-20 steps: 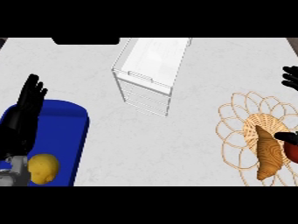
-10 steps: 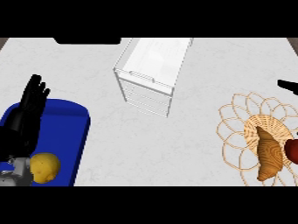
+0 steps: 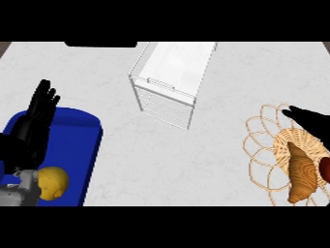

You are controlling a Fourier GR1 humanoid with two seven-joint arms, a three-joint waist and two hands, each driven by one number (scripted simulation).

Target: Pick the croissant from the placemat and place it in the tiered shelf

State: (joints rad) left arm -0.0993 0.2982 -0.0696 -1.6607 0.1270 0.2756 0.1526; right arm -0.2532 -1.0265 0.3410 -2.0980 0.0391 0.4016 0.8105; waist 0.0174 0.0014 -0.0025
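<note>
While croissant point(image 3: 302, 174) lies lower right on woven placemat point(image 3: 263, 145), long axis near vertical in frame, right hand point(image 3: 323, 127) sits just above and right of it, nearer by far. Fingers straight, holding nothing. Left hand point(image 3: 32, 126) resting open at left edge. Tiered shelf point(image 3: 169, 85) upper centre, well apart.
</note>
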